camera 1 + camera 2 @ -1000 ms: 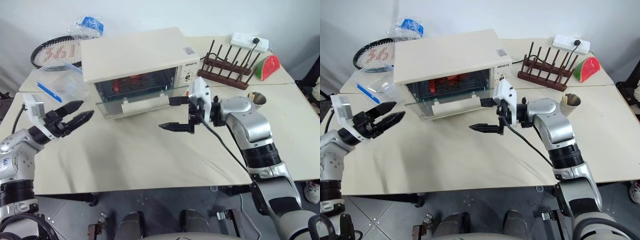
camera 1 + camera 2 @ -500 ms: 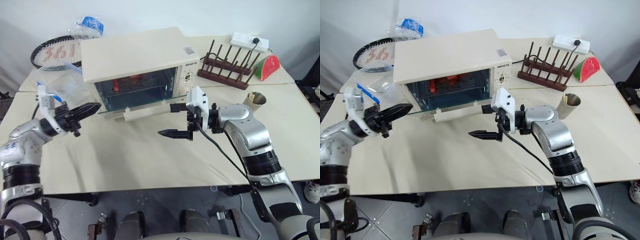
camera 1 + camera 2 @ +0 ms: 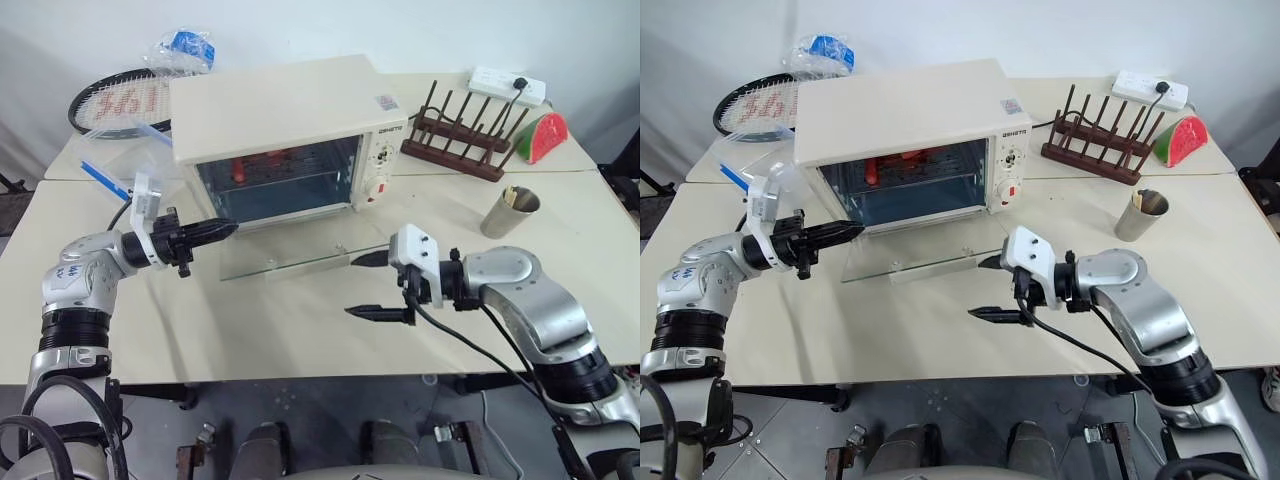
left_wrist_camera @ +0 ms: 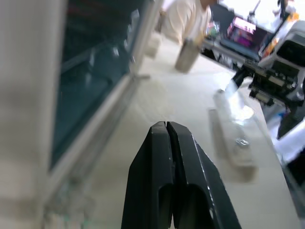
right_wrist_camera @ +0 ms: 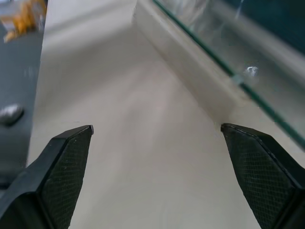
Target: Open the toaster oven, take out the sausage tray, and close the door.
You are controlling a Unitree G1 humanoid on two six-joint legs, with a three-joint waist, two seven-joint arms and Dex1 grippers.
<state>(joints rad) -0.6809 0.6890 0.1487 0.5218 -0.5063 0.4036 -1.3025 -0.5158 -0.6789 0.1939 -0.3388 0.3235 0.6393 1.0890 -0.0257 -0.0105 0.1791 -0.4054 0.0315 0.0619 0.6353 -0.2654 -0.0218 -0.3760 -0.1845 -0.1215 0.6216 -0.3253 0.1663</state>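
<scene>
Head views and wrist views: oven door down, both pincers empty

Left eye view: toaster oven (image 3: 290, 130) stands at the back of the cream worktop (image 3: 300, 320). Its door (image 3: 290, 262) lies swung down flat in front of the opening, the bar handle toward the robot. Red sausages on the sausage tray (image 3: 262, 163) show inside the cavity (tray itself hard to make out). Left pincer (image 3: 222, 229) closed, holding nothing, tips just at the left front corner of the oven, above the door's left end. Right pincer (image 3: 370, 285) spread wide, empty, just beside the door's right end, near the handle.

Right eye view: same layout. Behind and right of the oven, a wooden rack (image 3: 1100, 140), a watermelon slice (image 3: 1185, 140), a power strip (image 3: 1150, 90); a metal cup (image 3: 1137, 215) to the right; a racket (image 3: 755, 100) at the back left.

Left wrist view: black fingers (image 4: 159, 191) pressed together, oven glass alongside, the door flat on the worktop ahead.

Right wrist view: two fingertips (image 5: 66, 157) far apart, bare worktop between them, the door's handle edge beyond.
</scene>
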